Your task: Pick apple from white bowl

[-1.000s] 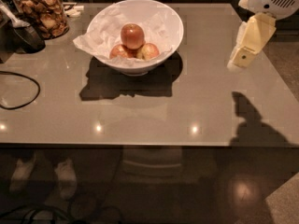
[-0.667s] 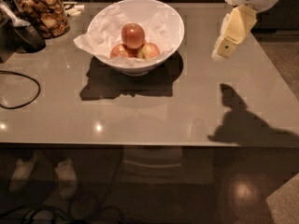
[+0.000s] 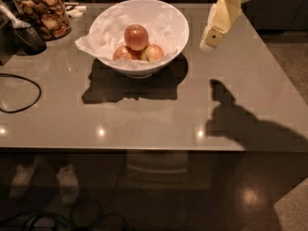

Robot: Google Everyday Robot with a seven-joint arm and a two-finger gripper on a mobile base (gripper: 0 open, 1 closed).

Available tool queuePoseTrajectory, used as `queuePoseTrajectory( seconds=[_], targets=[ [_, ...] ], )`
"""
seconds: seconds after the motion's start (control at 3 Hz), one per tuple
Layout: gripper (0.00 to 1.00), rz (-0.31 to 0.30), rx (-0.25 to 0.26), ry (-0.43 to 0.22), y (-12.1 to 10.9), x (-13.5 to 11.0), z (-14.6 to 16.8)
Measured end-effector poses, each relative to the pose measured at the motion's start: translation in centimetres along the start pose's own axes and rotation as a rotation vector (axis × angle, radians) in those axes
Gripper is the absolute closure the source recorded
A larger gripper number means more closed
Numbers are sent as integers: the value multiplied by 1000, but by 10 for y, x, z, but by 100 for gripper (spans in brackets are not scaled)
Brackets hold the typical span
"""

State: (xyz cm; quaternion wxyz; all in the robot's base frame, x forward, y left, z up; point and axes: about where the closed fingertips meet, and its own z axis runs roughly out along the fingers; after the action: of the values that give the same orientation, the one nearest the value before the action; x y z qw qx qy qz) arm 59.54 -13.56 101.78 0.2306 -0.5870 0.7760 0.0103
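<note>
The white bowl point(image 3: 144, 66) stands on the grey table at the upper middle, lined with crumpled white paper. A red-orange apple point(image 3: 136, 36) sits on top of two paler apples inside it. My gripper point(image 3: 210, 41) hangs from the upper right, cream-coloured and pointing down-left, above the table just to the right of the bowl's rim and apart from it. It holds nothing that I can see.
A glass jar of brown snacks point(image 3: 44, 13) stands at the back left beside a dark appliance point(image 3: 19, 35). A black cable point(image 3: 19, 95) loops on the left of the table point(image 3: 154, 124). The table's front edge runs along the lower middle, with floor beyond on the right.
My gripper has moved left and slightly up, from over the table's right part to just beside the bowl's right rim. The bowl and apples have not moved.
</note>
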Motion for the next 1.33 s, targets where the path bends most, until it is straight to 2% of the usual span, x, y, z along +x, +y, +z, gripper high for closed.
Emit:
queuePoseTrajectory(
  seconds=[0.33, 0.67, 1.0, 1.33],
  targets=[
    [0, -4, -17, -48, -3, -13, 5],
    [0, -41, -36, -101, -8, -43, 10],
    [0, -93, -47, -119, -14, -74, 17],
    [0, -93, -34, -131, -17, -79, 18]
  ],
)
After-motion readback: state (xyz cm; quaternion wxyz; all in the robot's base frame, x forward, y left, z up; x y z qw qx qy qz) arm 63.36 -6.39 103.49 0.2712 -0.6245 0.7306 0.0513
